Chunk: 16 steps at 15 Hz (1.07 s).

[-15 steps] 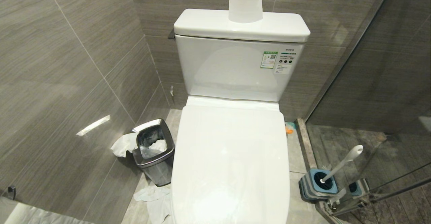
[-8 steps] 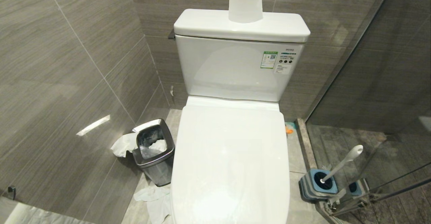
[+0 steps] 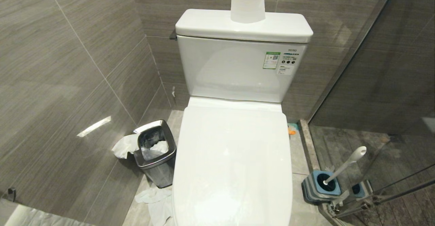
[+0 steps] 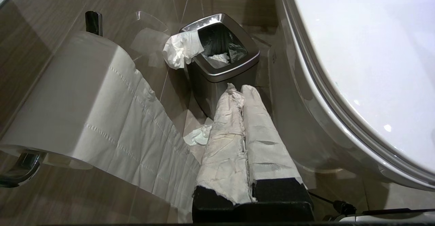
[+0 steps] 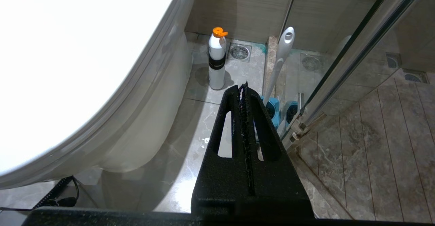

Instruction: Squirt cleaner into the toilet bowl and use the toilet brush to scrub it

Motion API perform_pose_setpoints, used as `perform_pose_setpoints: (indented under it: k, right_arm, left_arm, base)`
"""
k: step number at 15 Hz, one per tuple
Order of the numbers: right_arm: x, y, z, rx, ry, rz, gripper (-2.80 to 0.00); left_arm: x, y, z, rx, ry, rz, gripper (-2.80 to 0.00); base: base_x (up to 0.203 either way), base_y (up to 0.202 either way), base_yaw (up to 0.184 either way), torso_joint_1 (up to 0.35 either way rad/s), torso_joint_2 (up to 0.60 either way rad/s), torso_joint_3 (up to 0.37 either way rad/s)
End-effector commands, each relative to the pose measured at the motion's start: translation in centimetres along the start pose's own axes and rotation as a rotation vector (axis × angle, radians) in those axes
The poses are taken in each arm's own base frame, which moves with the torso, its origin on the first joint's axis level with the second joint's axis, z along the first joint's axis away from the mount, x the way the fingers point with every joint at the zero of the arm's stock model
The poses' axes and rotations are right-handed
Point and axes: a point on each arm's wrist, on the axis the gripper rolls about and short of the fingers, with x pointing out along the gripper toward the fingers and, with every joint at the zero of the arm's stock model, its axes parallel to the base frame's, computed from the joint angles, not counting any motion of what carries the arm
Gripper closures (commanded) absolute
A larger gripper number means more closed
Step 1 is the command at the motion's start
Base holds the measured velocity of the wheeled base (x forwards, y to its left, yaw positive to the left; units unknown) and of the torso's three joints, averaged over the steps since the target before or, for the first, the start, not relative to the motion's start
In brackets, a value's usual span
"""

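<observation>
Toilet brush: a long slim white plastic handle (image 3: 346, 164) with a rounded tip. It stands on the floor at the toilet's right, near the front, its head sunk out of sight in the holder. Its long axis leans, the tip pointing up and towards the glass screen.
Holder: a square blue-and-grey striped stand (image 3: 321, 186) on the grey tile floor, just beside the glass screen's (image 3: 390, 93) lower corner fitting.
Cleaner: a white bottle with a black band and an orange cap (image 5: 216, 60) stands upright on the floor beside the toilet's base, near a floor drain (image 5: 240, 52).
Toilet bowl: hidden under the closed, glossy white lid (image 3: 232, 164); a roll of paper (image 3: 247, 2) stands on the white tank (image 3: 243, 54).
Right gripper (image 5: 244, 90): black, empty, its jaws pressed together, hanging low between the toilet and the brush, apart from both.
Left gripper (image 4: 239, 90): fingers wrapped in white paper, pressed together, holding nothing, near the square steel bin (image 4: 222, 61) on the toilet's left.
Wall roll: a paper roll on a chrome holder (image 4: 73, 93), its tail hanging down.
</observation>
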Motion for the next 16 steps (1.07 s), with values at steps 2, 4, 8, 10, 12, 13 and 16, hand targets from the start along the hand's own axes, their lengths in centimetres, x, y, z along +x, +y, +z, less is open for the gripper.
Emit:
perform_pose_setpoints:
  k: [2, 4, 8, 10, 12, 13, 16]
  right_arm:
    - [0.01, 0.00, 0.00, 0.000, 0.001, 0.001, 0.00]
    - [0.01, 0.00, 0.00, 0.000, 0.001, 0.001, 0.00]
    - [0.01, 0.00, 0.00, 0.000, 0.001, 0.001, 0.00]
    - [0.01, 0.00, 0.00, 0.000, 0.001, 0.001, 0.00]
    - [0.01, 0.00, 0.00, 0.000, 0.001, 0.001, 0.00]
    - [0.01, 0.00, 0.00, 0.000, 0.001, 0.001, 0.00]
    - [0.01, 0.00, 0.00, 0.000, 0.001, 0.001, 0.00]
  left_arm:
    - [0.02, 0.00, -0.04, 0.000, 0.003, -0.002, 0.00]
    - [0.02, 0.00, -0.04, 0.000, 0.003, 0.000, 0.00]
    - [0.02, 0.00, -0.04, 0.000, 0.003, 0.000, 0.00]
    - [0.03, 0.00, -0.05, 0.000, 0.004, 0.000, 0.00]
    - [0.03, 0.00, -0.08, 0.000, 0.005, -0.001, 0.00]
    - [0.03, 0.00, -0.07, 0.000, 0.004, 0.000, 0.00]
    - [0.01, 0.00, -0.05, 0.000, 0.002, 0.000, 0.00]
  base:
    - [0.000, 0.000, 0.000, 0.000, 0.00, 0.000]
    - [0.000, 0.000, 0.000, 0.000, 0.00, 0.000]
    - [0.000, 0.000, 0.000, 0.000, 0.00, 0.000]
    - [0.000, 0.000, 0.000, 0.000, 0.00, 0.000]
    - [0.000, 0.000, 0.000, 0.000, 0.00, 0.000]
    - [0.000, 0.000, 0.000, 0.000, 0.00, 0.000]
    - [0.000, 0.000, 0.000, 0.000, 0.00, 0.000]
